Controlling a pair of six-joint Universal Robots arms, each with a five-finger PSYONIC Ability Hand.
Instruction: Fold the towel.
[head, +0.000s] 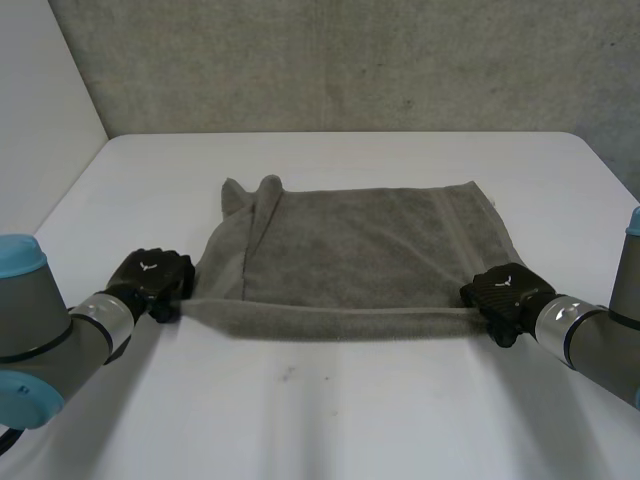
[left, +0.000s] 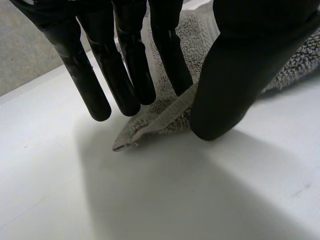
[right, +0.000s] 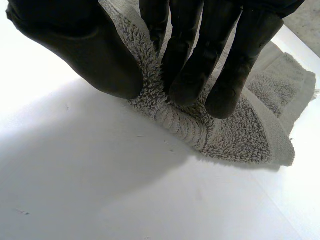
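**Towel stretched by its near edge between both robot hands**

The white tabletop (head: 330, 410) fills most of the head view, with a grey concrete wall (head: 350, 60) behind its far edge. The grey terry towel (head: 360, 250) lies spread out flat at the middle of the tabletop. Its far-left corner is rumpled up into two small peaks, and a woven band (head: 450, 235) runs across it near its right side. The towel's near edge is drawn into a straight, taut line that runs from one robot hand to the other.

The left arm (head: 40, 320) and the right arm (head: 600, 330) come in low from the near corners of the tabletop, each ending at one end of that edge.

The left robot hand (head: 152, 280) is at the towel's near-left corner. In the left wrist view the cloth (left: 165, 112) passes between the thumb (left: 235, 75) and the finger next to it and is pinched there. The other fingers (left: 125, 75) hang straight and clear of the towel. The corner's hemmed tip (left: 125, 144) pokes out below the fingertips, just above the tabletop.

The right robot hand (head: 505, 290) is at the near-right corner. In the right wrist view its thumb (right: 85, 45) and fingers (right: 192, 75) close on a bunched ridge of the towel (right: 235, 135), squeezing the pile into a tight roll between them. The rest of the corner, with its flat hem, lies on the tabletop beyond the fingertips.
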